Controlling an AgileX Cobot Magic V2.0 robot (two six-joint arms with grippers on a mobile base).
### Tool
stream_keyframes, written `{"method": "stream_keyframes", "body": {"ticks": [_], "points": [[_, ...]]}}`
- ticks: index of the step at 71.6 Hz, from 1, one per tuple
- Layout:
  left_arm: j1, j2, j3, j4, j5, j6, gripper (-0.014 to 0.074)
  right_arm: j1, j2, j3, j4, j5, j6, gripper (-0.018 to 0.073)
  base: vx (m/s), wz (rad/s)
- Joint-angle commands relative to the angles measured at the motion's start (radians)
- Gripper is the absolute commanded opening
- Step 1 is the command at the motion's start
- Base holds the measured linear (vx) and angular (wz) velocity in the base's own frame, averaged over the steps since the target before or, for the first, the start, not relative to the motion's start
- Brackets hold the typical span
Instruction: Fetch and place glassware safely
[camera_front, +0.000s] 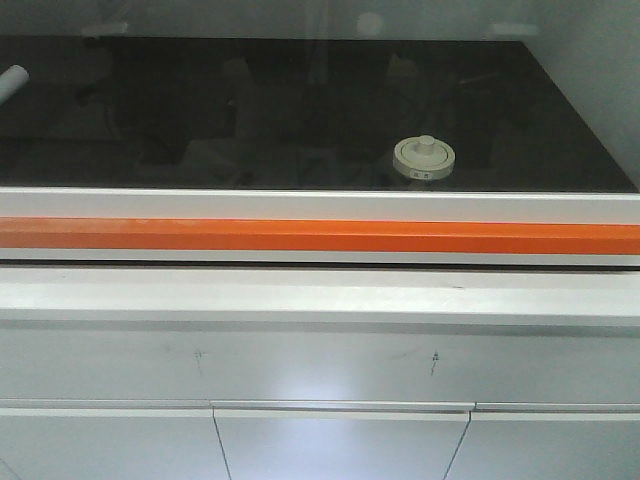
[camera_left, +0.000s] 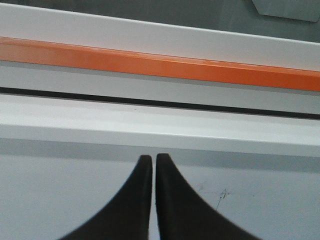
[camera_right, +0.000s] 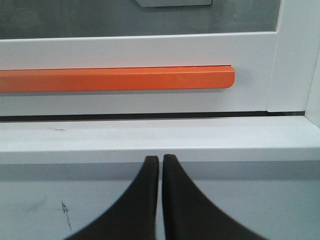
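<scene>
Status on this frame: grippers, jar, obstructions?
Left gripper, right gripper shut, empty. Jar upright on black worktop. Glass sash, orange bar, in the way.

The jar (camera_front: 424, 160) shows mostly its lid (camera_front: 410, 154); its glass body is hard to make out against the dark surface (camera_front: 250, 90), and the print on its label (camera_front: 421, 174) is too small to read. A white cylinder (camera_front: 12, 82) at far left is cut off by the edge. The fingers (camera_left: 127, 205) of the left gripper (camera_left: 153, 158) and right gripper (camera_right: 160, 159) run off the near edge of their views.

Left pincer (camera_left: 153, 157), right pincer (camera_right: 160, 158) — black, curved, tapered.
</scene>
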Motion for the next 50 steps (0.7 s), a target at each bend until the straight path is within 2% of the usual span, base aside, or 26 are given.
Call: {"method": "stream_keyframes", "body": {"ticks": [1, 14, 20, 26, 33, 45, 50], "points": [[-0.007, -0.011, 0.027, -0.009, -0.125, -0.015, 0.0001, 0.0, -0.013, 0.018, -0.02, -0.133, -0.009, -0.0003, 0.0, 0.0], [-0.007, -0.011, 0.013, 0.012, -0.364, -0.008, 0.0001, 0.0, -0.013, 0.009, -0.02, -0.34, -0.009, -0.0003, 0.0, 0.0], [-0.007, -0.01, -0.027, 0.011, -0.435, -0.008, -0.0009, 0.0, -0.013, -0.031, -0.024, -0.356, -0.012, -0.0003, 0.0, 0.0], [-0.007, -0.001, -0.104, 0.009, -0.421, -0.008, -0.0008, 0.0, 0.0, -0.099, -0.03, -0.347, -0.025, -0.0003, 0.0, 0.0], [-0.007, 0.054, -0.27, 0.016, -0.345, -0.007, -0.0008, 0.0, 0.071, -0.227, -0.03, -0.347, -0.029, -0.0003, 0.0, 0.0], [-0.007, 0.272, -0.55, 0.141, -0.292, 0.017, -0.0008, 0.0, 0.276, -0.457, -0.03, -0.347, -0.029, -0.0003, 0.0, 0.0], [-0.007, 0.392, -0.655, 0.159, -0.275, 0.017, -0.0008, 0.0, 0.383, -0.554, -0.026, -0.347, -0.029, -0.0003, 0.0, 0.0]]}}
